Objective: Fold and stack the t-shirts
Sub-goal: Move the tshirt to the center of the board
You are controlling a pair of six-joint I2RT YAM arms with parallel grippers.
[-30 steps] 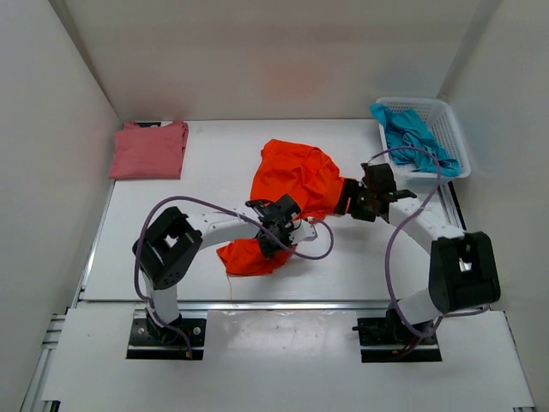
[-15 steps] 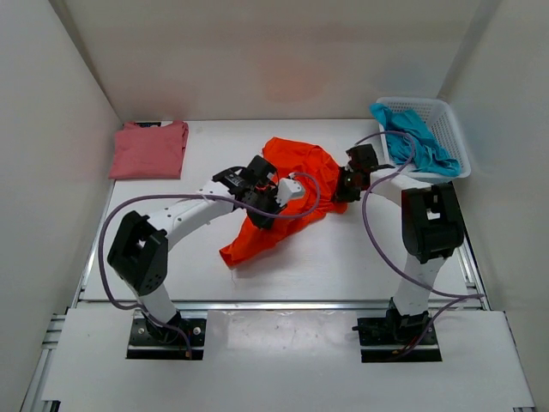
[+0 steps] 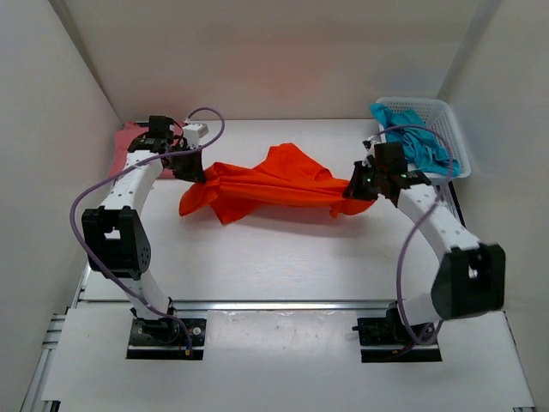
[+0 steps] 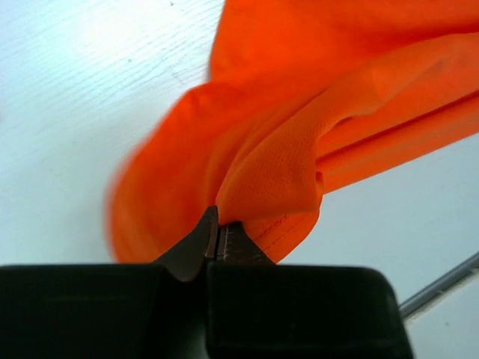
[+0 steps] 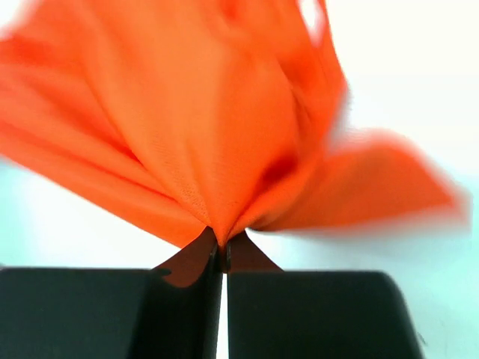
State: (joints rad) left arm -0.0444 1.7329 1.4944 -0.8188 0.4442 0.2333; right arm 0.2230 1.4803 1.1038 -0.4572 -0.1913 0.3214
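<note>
The bright orange t-shirt (image 3: 274, 182) hangs stretched between both arms over the middle of the table. My left gripper (image 3: 192, 170) is shut on its left end, the cloth (image 4: 284, 149) bunched at the closed tips (image 4: 218, 233). My right gripper (image 3: 353, 187) is shut on the right end, where folds of orange cloth (image 5: 187, 127) fan out from its closed tips (image 5: 221, 253). The folded rose-pink t-shirt (image 3: 129, 146) lies at the back left, mostly behind the left arm. The teal-blue t-shirt (image 3: 413, 137) lies crumpled in the basket.
A white lattice basket (image 3: 453, 137) stands at the back right corner. White walls enclose the table (image 3: 283, 249) on three sides. Purple cables loop from both arms.
The right gripper has shut on the orange shirt's right end. The left arm swung far to the back left with its end, and the shirt is now pulled out lengthwise between them.
</note>
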